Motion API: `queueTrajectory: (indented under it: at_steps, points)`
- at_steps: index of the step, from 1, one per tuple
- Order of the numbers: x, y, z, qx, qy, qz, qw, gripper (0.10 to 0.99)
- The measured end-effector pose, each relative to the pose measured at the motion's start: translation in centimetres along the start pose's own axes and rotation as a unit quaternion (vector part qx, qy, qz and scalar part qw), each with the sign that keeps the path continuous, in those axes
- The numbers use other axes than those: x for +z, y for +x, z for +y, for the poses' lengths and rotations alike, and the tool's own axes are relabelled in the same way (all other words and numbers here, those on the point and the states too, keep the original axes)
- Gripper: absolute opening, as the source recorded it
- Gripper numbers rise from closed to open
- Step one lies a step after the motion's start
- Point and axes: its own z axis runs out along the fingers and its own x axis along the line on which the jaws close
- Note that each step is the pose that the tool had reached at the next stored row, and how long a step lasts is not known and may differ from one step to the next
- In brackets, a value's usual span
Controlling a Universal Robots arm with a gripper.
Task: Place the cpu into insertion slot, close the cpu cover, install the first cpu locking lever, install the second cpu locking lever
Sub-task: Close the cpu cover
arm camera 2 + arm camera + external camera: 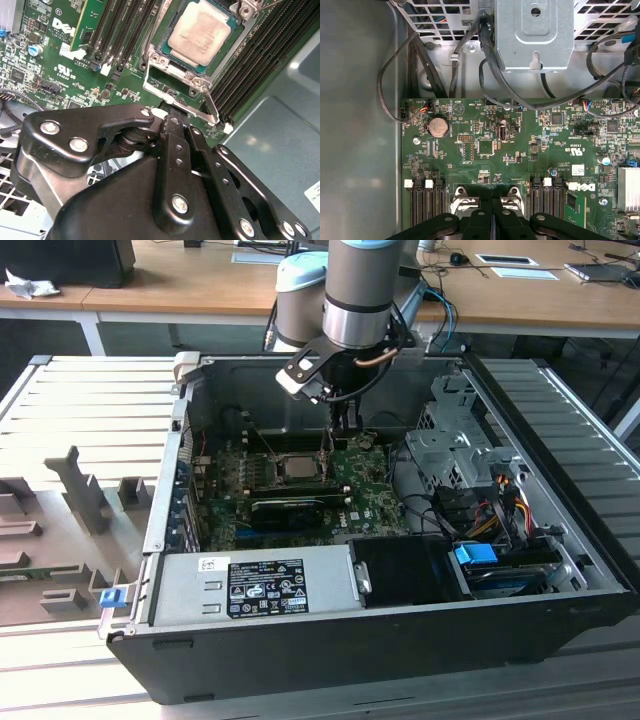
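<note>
1. The claw (179, 120) is held with fingers drawn together, tips at the near edge of the cpu cover (172, 95); a pinch on that edge cannot be confirmed.
2. The cpu cover is seen swung open, clear of the chip.
3. The cpu (199, 31) is seated flat in the insertion slot (161, 49).
4. The slot is carried on the green board (485, 130), inside the open case (300, 645), which is laid on the slatted bench (90, 400).
</note>
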Motion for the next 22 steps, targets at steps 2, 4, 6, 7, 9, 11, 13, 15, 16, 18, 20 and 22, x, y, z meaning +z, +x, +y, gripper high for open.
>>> queueTrajectory:
  at_steps: [2,4,6,7,9,11,13,15,16,18,20,22]
  points:
    - [0.00,0.00,-0.08,0.000,0.0000,0.0000,1.0000,0.106]
    - [0.00,0.00,-0.14,0.000,0.0000,0.0000,1.0000,0.106]
    - [0.00,0.00,-0.22,0.000,0.0000,0.0000,1.0000,0.106]
    - [0.00,0.00,-0.24,0.000,0.0000,0.0000,1.0000,0.106]
    - [0.00,0.00,-0.34,0.000,0.0000,0.0000,1.0000,0.106]
    - [0.00,0.00,-0.40,0.000,0.0000,0.0000,1.0000,0.106]
    - [-0.01,0.00,-0.47,0.000,0.0000,0.0000,1.0000,0.106]
    - [-0.01,0.00,-0.52,0.000,0.0000,0.0000,1.0000,0.106]
    - [-0.01,0.00,-0.55,0.000,0.0000,0.0000,1.0000,0.106]
    - [0.00,0.00,-0.59,0.000,0.0000,0.0000,1.0000,0.106]
    - [-0.01,0.00,-0.63,0.000,0.0000,0.0000,1.0000,0.106]
    - [0.00,0.00,-0.67,0.000,0.0000,0.0000,1.0000,0.106]
